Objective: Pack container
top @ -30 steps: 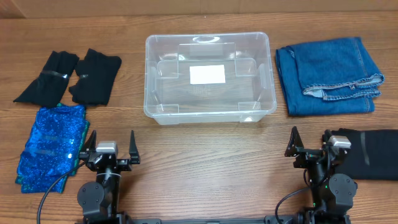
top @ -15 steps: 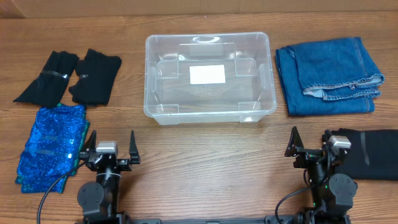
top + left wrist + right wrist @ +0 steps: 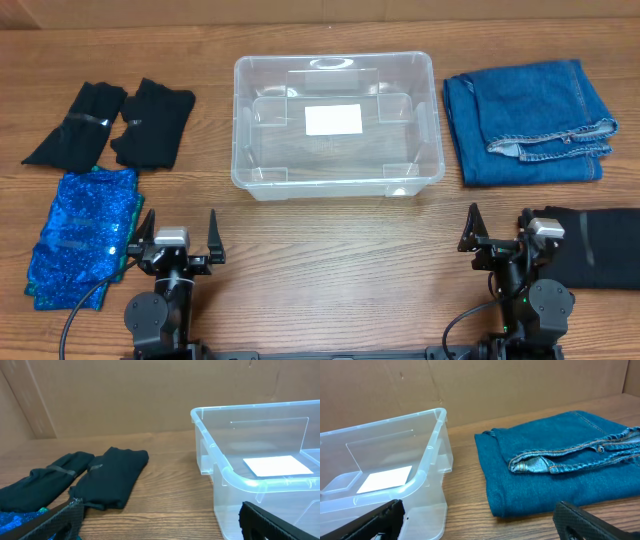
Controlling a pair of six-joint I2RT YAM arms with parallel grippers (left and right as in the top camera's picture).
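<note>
Wooden table [image 3: 320, 240] — container [image 3: 336, 125] upright, lengthwise left-right

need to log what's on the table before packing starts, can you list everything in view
clear rectangular plastic container: one, see-through, centre back, nothing inside
white label: one, white, on the container's bottom
folded black garments: two, black, back left, side by side
sparkly blue sequinned fabric: one pile, blue, front left
folded blue denim jeans: one, blue, back right, right of the container
folded black cloth: one, black, front right, cut off by the frame edge
wooden table: one, brown, under everything
left gripper: one, black, front left, open, holding nothing
right gripper: one, black, front right, open, holding nothing
</note>
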